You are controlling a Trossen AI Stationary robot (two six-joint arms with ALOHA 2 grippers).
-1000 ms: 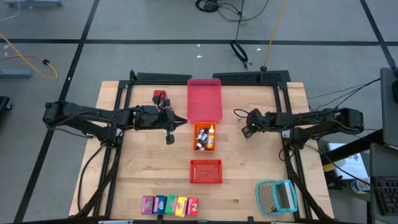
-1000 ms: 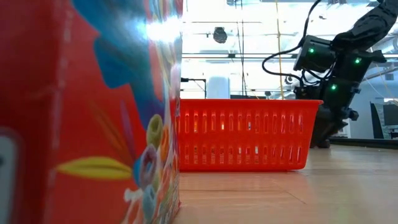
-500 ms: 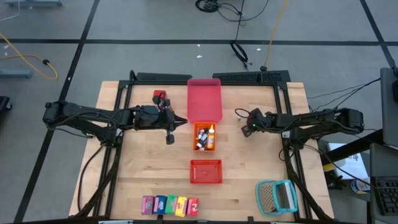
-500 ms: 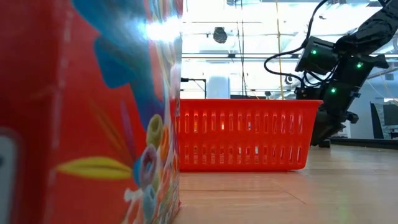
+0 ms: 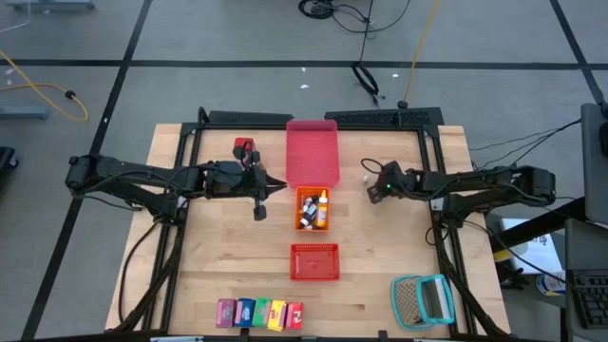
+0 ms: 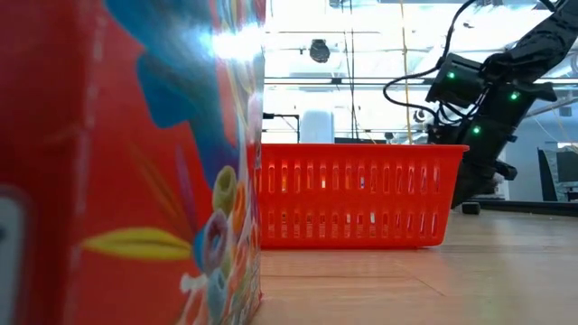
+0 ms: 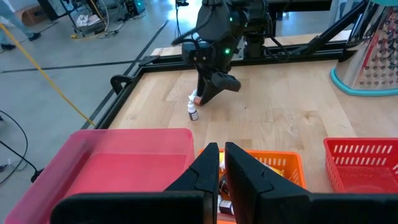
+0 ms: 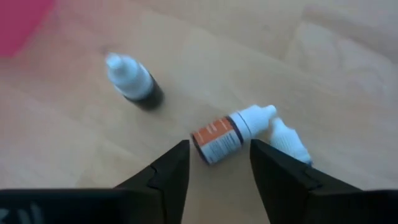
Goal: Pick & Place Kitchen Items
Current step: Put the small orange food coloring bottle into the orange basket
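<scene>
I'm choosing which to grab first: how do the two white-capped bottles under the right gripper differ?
The dark bottle stands upright; the orange-labelled bottle lies on its side. The dark one sits apart, ahead of the right gripper; the orange-labelled one lies between its open fingers, touching a third white piece. Both are tiny with white dropper caps, on bare wood.

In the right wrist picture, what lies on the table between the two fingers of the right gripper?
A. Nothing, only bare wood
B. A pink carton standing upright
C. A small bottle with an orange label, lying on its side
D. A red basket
C: the right gripper stands open over a small bottle with an orange label, which lies on its side on the wooden table; a dark bottle stands apart from it.
</scene>
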